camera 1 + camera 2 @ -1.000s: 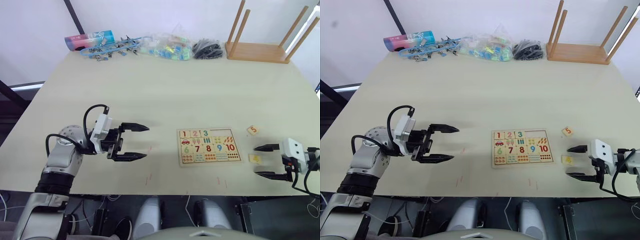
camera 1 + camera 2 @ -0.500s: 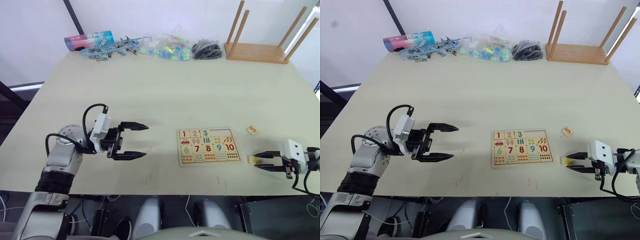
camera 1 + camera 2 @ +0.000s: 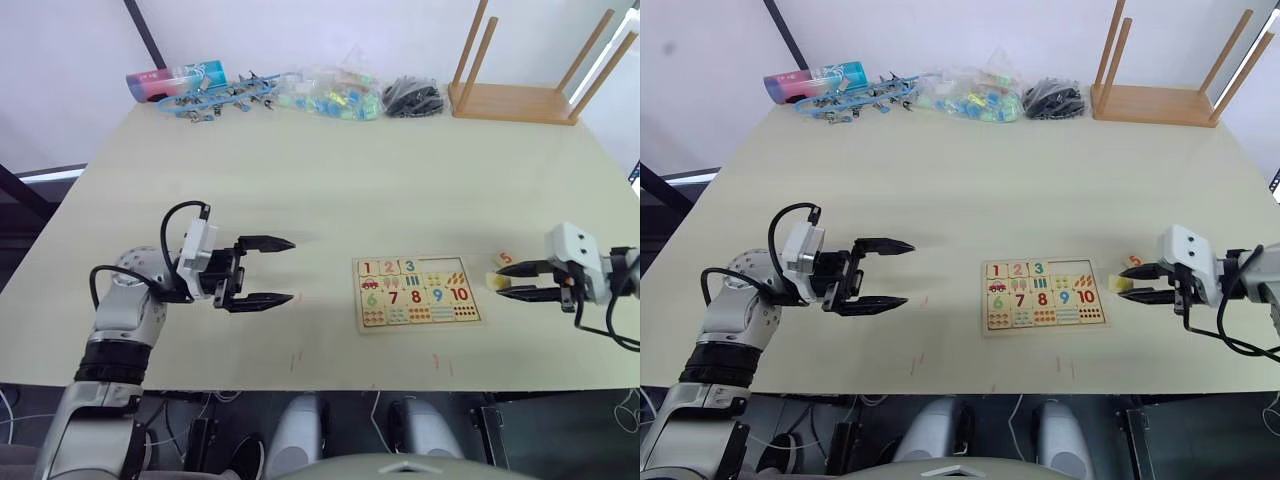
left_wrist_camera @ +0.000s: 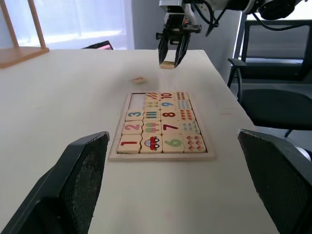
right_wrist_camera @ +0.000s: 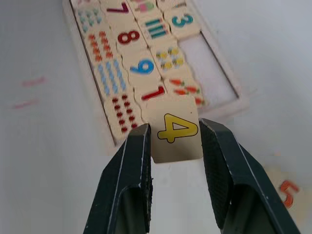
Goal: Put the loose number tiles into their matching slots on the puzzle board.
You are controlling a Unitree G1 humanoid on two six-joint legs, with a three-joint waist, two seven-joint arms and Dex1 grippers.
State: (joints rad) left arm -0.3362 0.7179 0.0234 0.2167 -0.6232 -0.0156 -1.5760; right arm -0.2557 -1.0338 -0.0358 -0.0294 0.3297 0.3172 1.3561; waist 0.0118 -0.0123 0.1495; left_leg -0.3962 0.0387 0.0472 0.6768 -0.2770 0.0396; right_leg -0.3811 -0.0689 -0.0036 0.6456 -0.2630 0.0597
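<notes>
The puzzle board (image 4: 161, 156) lies flat on the table with tiles 1, 2 and 3 seated in its upper row. The two slots (image 5: 212, 66) past the 3 are bare. My right gripper (image 3: 499, 282) hangs just right of the board, shut on the yellow 4 tile (image 5: 176, 146), which is clear of the table. The red 5 tile (image 3: 1135, 261) lies on the table close beside it. Well left of the board, my left gripper (image 3: 288, 269) stands open with nothing between its fingers.
An upturned wooden stool (image 3: 520, 100) stands at the table's far right. Bags of small parts (image 3: 330, 95), a black bundle (image 3: 413, 98), blue items (image 3: 215, 95) and a tube (image 3: 175, 78) line the far edge.
My right gripper shut on the 4 tile where it lay just right of the board, then lifted it up and toward the board. The left gripper has stayed about where it was.
</notes>
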